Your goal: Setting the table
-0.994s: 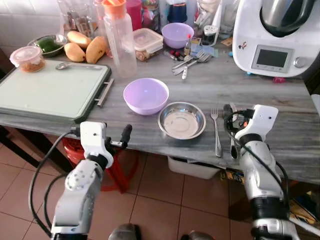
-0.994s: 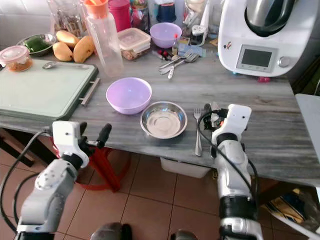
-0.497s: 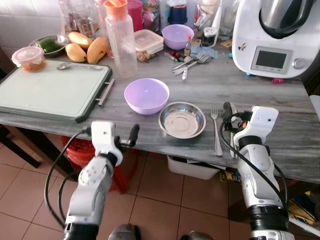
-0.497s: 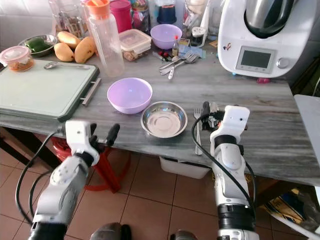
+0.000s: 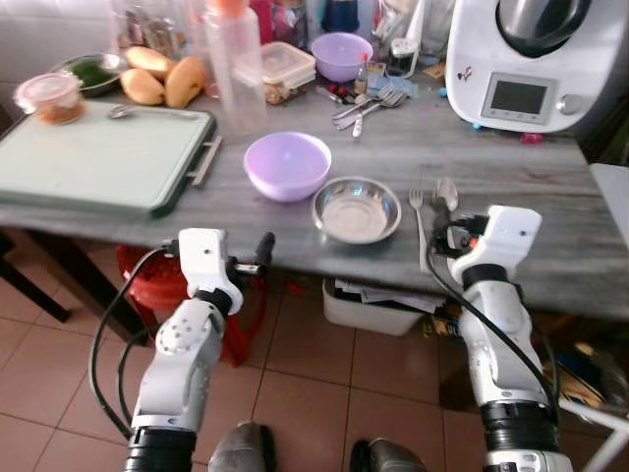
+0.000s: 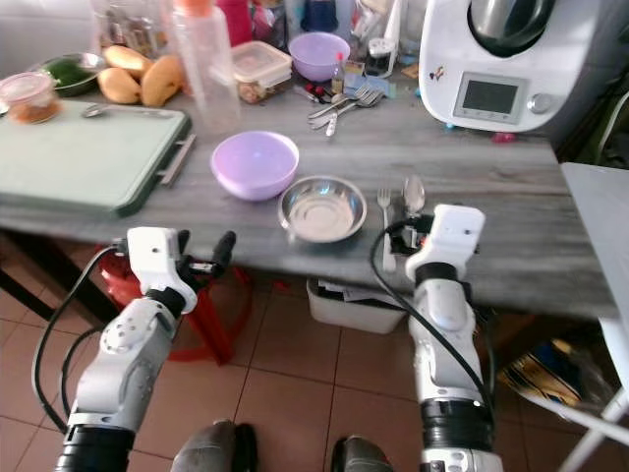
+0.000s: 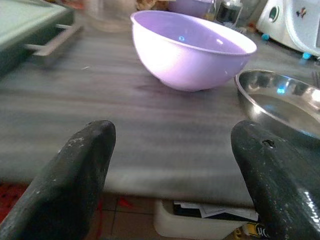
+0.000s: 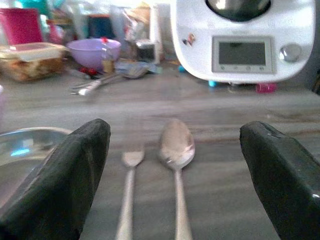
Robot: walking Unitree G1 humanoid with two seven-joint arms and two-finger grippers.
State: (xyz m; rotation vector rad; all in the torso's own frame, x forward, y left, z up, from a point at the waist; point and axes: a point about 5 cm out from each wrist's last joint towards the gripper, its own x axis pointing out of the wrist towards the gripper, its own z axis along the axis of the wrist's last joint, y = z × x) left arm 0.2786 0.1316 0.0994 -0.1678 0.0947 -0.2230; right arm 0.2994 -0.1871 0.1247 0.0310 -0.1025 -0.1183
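A purple bowl (image 5: 287,164) and a round steel plate (image 5: 357,208) sit side by side near the front of the grey table (image 5: 511,177). To the right of the plate, a fork (image 5: 418,221) and a spoon (image 5: 447,192) lie parallel on the tabletop. My right gripper (image 5: 444,234) hovers at the table's front edge over their handles, open; the right wrist view has the fork (image 8: 129,190) and spoon (image 8: 176,145) lying between its fingers (image 8: 55,185), untouched. My left gripper (image 5: 251,261) is open and low before the table edge, facing the purple bowl (image 7: 190,55) and steel plate (image 7: 280,102).
A green cutting board (image 5: 98,157) covers the left of the table. At the back stand a clear bottle (image 5: 233,59), mangoes (image 5: 162,84), a small purple bowl (image 5: 341,54), loose cutlery (image 5: 364,103) and a white kitchen machine (image 5: 521,59). A white bin (image 5: 378,305) and a red stool (image 5: 157,290) sit under the table.
The whole view has shifted as the camera drew back and down. My right gripper has pulled back toward the table's front edge, uncovering the spoon beside the fork.
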